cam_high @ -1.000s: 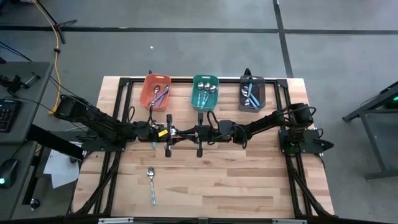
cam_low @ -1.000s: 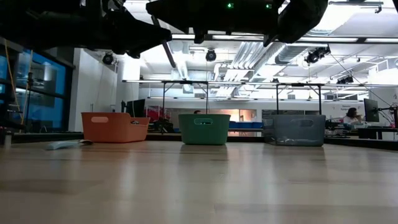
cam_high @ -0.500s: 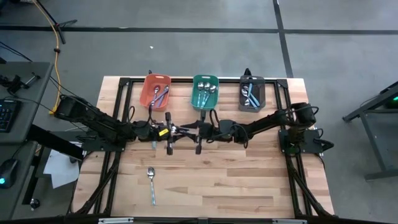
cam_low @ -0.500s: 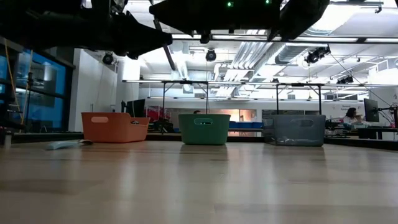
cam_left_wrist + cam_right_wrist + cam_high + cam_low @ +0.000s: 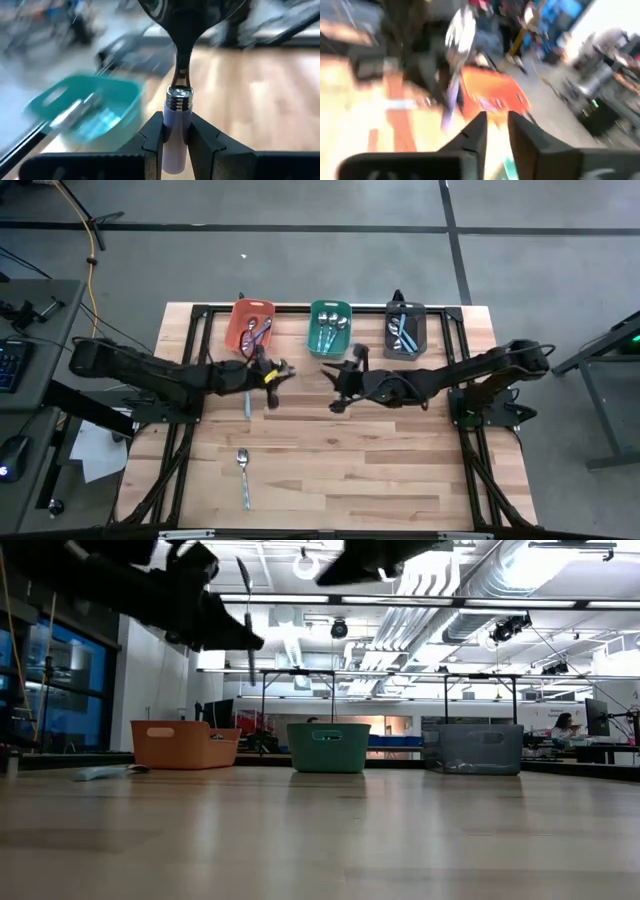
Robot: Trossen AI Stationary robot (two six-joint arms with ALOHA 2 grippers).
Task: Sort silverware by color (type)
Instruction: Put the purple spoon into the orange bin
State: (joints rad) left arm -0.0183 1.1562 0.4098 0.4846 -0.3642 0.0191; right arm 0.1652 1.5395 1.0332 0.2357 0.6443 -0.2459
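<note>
My left gripper [image 5: 274, 371] hovers just near of the orange bin [image 5: 252, 327], shut on a purple-handled spoon [image 5: 179, 75] that stands upright, bowl on top [image 5: 246, 615]. My right gripper [image 5: 338, 388] hangs over the table's middle, near of the teal bin [image 5: 329, 328]. It is open by a narrow gap, with nothing between its fingers [image 5: 496, 131]. The orange and teal bins and the dark grey bin [image 5: 405, 330] each hold spoons. One light-blue-handled spoon [image 5: 243, 473] lies flat on the table at the near left. My left gripper pinches the spoon's purple handle at its upper end [image 5: 176, 116], just below the metal collar, between its two fingers [image 5: 151, 142]. The fingers come nearly level from the table's left and lie across the handle. The spoon is lifted clear and upright, bowl up.
The three bins stand in a row along the far edge. Black frame rails [image 5: 200, 340] run along the table's left, right and far sides. Bare wood [image 5: 380, 470] fills the near half, beside the lone spoon.
The two grippers, close together over the table's middle a second ago, have drawn apart. My left gripper has gone toward the orange bin with the spoon. My right gripper has risen and pulled back toward the right, without the spoon.
</note>
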